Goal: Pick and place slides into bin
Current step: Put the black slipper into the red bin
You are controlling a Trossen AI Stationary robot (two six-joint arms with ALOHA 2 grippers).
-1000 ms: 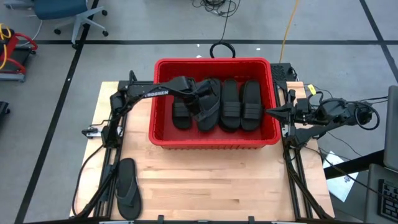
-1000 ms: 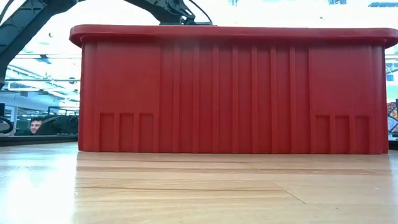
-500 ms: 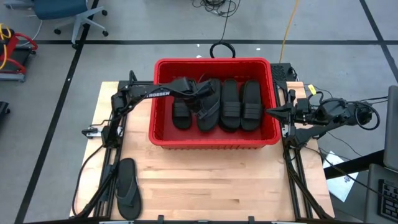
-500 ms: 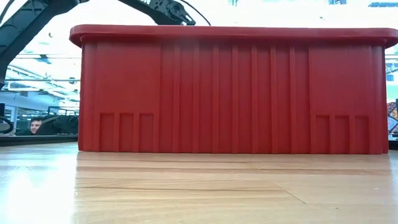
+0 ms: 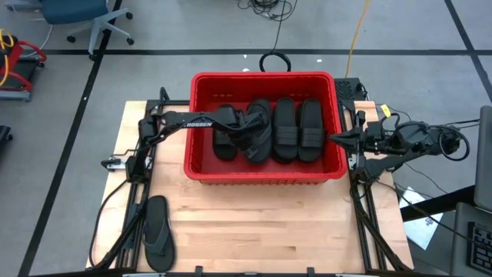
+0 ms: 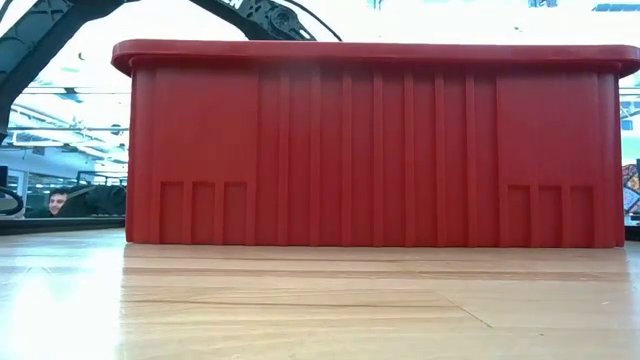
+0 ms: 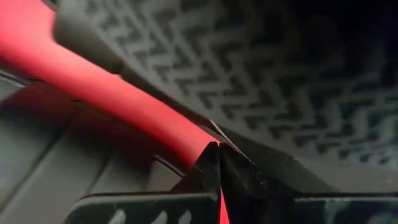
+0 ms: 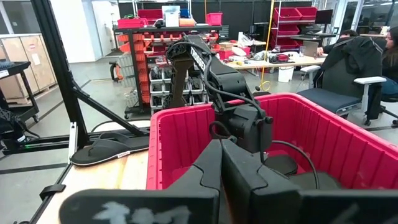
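The red bin (image 5: pixel 265 171) stands at the table's far middle, and its near wall fills the low view (image 6: pixel 370 140). Three black slides (image 5: pixel 297 131) lie flat side by side inside it. My left gripper (image 5: pixel 244 123) reaches into the bin from the left and is shut on a fourth dark slide (image 5: pixel 259 135), which lies slanted between the others. A dark grey flip-flop (image 5: pixel 157 231) lies flat on the table at the near left. My right gripper (image 5: pixel 334 139) waits shut and empty outside the bin's right wall. My left gripper is shut at the rim of the slide, beside its zigzag-tread sole (image 7: pixel 261 81). The fingertips (image 7: pixel 219 152) close together there and hide the exact place of contact. The slide sits tilted low inside the bin; whether it rests on the slides beside it, I cannot tell.
A black cable loop shows past the bin's far wall. Bare wood lies between the bin and the table's near edge (image 5: pixel 269 223). The right wrist view shows the left arm (image 8: pixel 242 124) over the bin. A person (image 6: pixel 55 200) shows beyond the table.
My left gripper has gone down into the bin and a little toward the near edge, staying shut on the slide. The slide has come down with it and lies lower between the other slides.
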